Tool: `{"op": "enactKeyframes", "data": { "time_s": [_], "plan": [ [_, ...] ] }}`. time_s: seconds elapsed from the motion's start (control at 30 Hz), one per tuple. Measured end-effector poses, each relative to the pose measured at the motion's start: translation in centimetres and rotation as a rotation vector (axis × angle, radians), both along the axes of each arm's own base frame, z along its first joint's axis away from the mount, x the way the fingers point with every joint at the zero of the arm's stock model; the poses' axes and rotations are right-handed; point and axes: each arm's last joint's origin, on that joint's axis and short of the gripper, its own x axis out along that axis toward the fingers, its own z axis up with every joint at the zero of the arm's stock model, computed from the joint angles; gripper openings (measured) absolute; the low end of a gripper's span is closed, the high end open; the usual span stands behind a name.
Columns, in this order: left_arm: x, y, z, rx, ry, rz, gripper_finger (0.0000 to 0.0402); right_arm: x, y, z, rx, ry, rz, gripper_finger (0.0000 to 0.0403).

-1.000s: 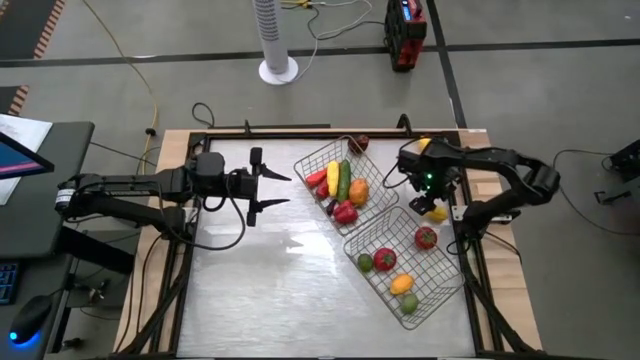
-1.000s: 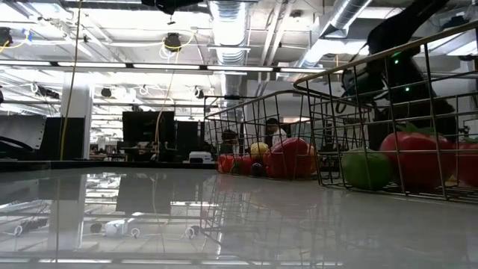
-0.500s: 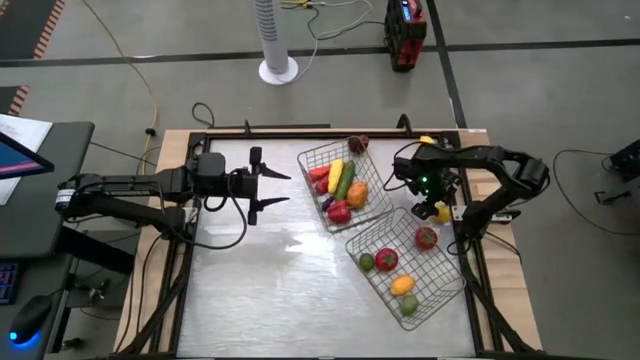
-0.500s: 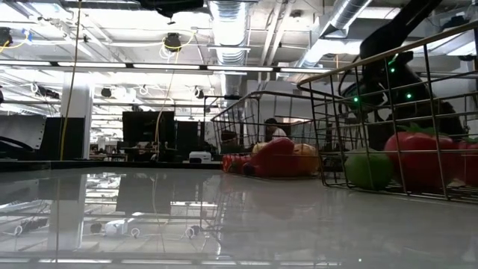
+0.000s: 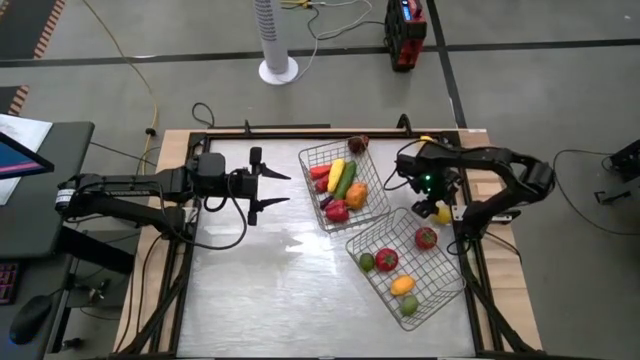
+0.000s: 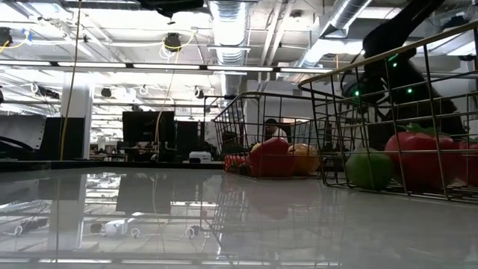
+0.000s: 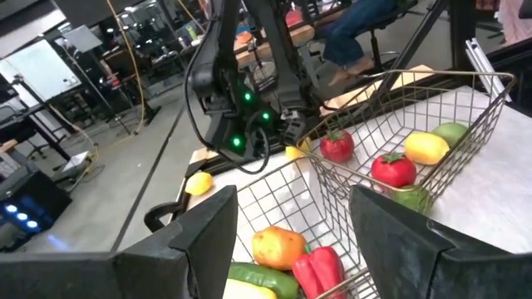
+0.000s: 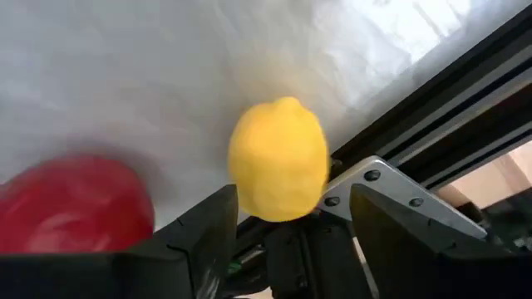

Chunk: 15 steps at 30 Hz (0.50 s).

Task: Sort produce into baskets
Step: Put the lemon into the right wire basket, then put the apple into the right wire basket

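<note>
- Lemon [image 8: 278, 159] sits between right end effector [image 8: 278, 218] fingers, spread apart, beside frame [image 8: 432, 116]; closing off-centre could squirt it off the surface [image 5: 270, 290].
- Left end effector [image 5: 281, 190] waits, apart.

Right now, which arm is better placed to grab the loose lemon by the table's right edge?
The right. Its gripper hangs open directly over the lemon, outside the baskets. The left gripper is open across the table, with a basket in between.

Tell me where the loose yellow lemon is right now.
In the high view the lemon lies on the table's right edge, beside the black frame rail, outside both baskets, just under the right end effector; the right wrist view shows it too.
</note>
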Motion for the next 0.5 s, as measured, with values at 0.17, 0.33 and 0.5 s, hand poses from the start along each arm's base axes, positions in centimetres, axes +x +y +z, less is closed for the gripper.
{"op": "enactKeyframes", "data": {
  "time_s": [0.17, 0.33, 0.5],
  "plan": [
    [0.0, 0.0, 0.0, 0.004, -0.002, 0.000, 0.0219, -0.8, -0.3, 1.3, -0.082, -0.071, -0.029, 0.0261],
    [0.0, 0.0, 0.1, 0.009, -0.012, 0.000, 0.0219, -1.3, -1.5, 2.0, -0.157, -0.138, -0.068, 0.0261],
    [0.0, 0.0, 0.3, 0.014, -0.026, 0.000, 0.0219, -0.9, -3.0, 2.8, -0.240, -0.228, -0.100, 0.0261]
  ]
}}
